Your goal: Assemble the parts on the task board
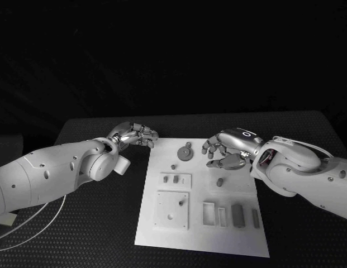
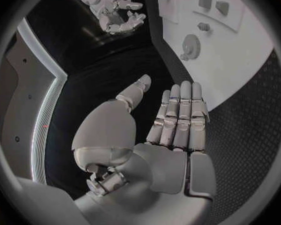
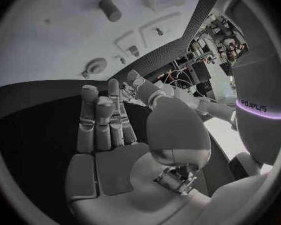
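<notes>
Judging from how the parts lie, the assembly is hardly begun. The task board [image 1: 209,223] is in the middle of the counter [image 1: 302,125], and its grey pieces are spread loose on it: a gear [image 1: 186,152] near the far edge, small pegs and blocks [image 1: 238,215] toward the near edge. The left hand [image 1: 134,134] hovers just beside the board's far left corner, fingers apart, holding nothing. The right hand [image 1: 228,148] hangs over the far edge, also empty.

task board [image 1: 222,223] — white plate, flat, mid-table | gear part [image 1: 186,152] — round, lying at its far end
</notes>
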Controlling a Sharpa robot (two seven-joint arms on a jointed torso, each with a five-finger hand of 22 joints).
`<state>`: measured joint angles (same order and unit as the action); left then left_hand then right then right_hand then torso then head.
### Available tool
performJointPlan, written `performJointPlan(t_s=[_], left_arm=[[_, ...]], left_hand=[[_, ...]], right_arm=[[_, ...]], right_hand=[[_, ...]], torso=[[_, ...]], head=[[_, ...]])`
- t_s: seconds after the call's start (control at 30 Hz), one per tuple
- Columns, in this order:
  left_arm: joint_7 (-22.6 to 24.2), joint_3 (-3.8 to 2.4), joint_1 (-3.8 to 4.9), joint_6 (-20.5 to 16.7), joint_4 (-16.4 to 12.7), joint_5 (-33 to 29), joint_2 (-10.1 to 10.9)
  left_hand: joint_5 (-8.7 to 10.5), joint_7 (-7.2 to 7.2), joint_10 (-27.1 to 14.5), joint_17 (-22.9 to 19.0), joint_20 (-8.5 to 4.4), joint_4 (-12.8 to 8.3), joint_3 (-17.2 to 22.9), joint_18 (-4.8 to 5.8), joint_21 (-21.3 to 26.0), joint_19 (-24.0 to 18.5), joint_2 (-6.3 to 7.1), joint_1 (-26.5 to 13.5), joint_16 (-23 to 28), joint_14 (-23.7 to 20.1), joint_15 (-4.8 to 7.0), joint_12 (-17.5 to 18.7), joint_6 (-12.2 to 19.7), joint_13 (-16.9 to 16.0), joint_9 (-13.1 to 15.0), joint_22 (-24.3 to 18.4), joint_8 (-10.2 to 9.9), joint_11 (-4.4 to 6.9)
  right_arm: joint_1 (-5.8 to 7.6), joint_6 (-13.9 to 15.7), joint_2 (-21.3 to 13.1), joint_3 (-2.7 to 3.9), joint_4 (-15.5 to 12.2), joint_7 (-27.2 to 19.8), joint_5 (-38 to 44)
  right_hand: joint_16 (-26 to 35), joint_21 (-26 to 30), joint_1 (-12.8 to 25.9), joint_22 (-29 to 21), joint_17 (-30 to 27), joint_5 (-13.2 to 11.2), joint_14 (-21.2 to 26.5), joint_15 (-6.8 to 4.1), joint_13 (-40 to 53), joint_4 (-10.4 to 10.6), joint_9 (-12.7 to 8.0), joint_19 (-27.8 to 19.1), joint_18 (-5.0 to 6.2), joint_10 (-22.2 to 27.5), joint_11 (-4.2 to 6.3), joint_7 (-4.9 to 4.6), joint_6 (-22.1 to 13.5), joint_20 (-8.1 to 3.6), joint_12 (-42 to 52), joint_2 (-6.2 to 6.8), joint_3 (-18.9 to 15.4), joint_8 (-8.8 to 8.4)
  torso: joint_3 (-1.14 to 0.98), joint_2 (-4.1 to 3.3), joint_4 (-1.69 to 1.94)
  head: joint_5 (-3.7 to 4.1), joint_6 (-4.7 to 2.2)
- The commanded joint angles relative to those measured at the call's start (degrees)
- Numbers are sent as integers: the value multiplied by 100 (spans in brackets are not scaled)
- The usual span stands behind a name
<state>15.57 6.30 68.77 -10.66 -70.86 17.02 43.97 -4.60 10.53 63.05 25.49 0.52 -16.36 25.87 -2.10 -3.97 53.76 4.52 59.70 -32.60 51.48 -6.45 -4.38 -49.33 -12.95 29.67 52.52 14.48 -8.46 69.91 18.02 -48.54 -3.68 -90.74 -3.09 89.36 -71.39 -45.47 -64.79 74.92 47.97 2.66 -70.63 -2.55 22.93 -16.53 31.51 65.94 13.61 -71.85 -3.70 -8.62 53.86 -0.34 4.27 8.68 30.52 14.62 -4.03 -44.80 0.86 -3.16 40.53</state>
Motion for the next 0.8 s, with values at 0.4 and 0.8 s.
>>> performJointPlan(t_s=[0.4, 0.8], left_arm=[[79, -4, 4, 39, 26, -31, 6], [88, -4, 3, 50, 36, -31, 7]], left_hand=[[-11, 2, 30, 16, 27, -5, -44, -38, 9, -10, -9, 40, 45, 25, -1, 30, 11, 12, -7, -11, 28, 0], [-10, 2, 32, 23, 28, -3, -46, -38, 8, -10, -12, 36, 52, 27, -1, 31, 11, 14, -8, -14, 28, 0]], right_arm=[[1, -949, -394, -49, -114, 410, 925], [-88, -1386, -447, -177, -239, 576, 1220]], right_hand=[[26, 61, 278, 75, -51, 13, 127, 86, -104, 186, -31, -43, 139, 269, -102, 8, -78, 17, -29, 364, 82, -43], [79, 187, 594, 65, -92, 11, 366, 248, -299, 547, -123, -240, 139, 720, -267, 220, -479, 105, -59, 802, 170, -206]], torso=[[-17, -1, -18], [-10, -8, 4]], head=[[201, -118], [259, -105]])
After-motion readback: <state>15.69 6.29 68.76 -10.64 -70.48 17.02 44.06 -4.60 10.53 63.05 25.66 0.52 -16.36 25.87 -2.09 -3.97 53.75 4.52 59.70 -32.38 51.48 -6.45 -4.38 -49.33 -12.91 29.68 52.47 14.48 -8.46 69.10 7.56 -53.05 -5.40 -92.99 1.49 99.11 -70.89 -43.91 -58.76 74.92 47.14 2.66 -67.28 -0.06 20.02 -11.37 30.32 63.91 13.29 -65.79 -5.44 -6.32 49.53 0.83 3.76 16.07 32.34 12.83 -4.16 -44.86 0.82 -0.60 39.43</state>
